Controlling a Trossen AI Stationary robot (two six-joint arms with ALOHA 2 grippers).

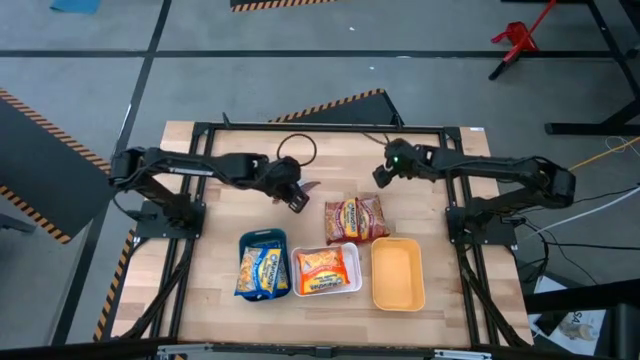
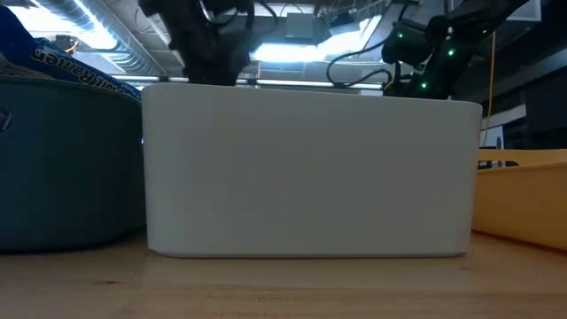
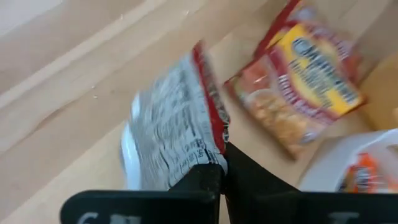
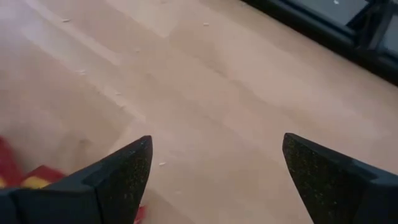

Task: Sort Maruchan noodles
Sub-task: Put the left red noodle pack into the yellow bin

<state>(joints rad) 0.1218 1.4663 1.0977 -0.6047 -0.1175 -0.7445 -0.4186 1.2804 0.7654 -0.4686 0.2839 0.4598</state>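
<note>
My left gripper [image 1: 296,197] is over the middle of the table, shut on a dark red noodle packet [image 3: 171,130] whose grey printed back faces the wrist camera. Two more dark red packets [image 1: 355,218] lie flat on the wood beside each other. Blue packets [image 1: 262,270] lie in the teal tray [image 1: 277,237], and an orange packet [image 1: 322,268] lies in the white tray [image 1: 352,285]. My right gripper [image 1: 383,174] hovers open near the far edge, just beyond the red packets; a red packet corner [image 4: 18,177] shows beside its finger. My left gripper pinches the dark red packet between its two fingers [image 3: 205,177] at its crimped end edge [image 3: 219,140]. The packet sticks out past the fingertips, turned on edge, and looks lifted off the wood [image 1: 309,187]. Whether its far end touches the table cannot be told.
An orange-yellow tray [image 1: 397,300] stands right of the white tray, with nothing in it. In the low view the white tray's wall [image 2: 310,177] fills the front, with the teal tray [image 2: 62,168] and yellow tray [image 2: 523,195] at its sides. A black cable loop [image 1: 297,148] lies near the far edge.
</note>
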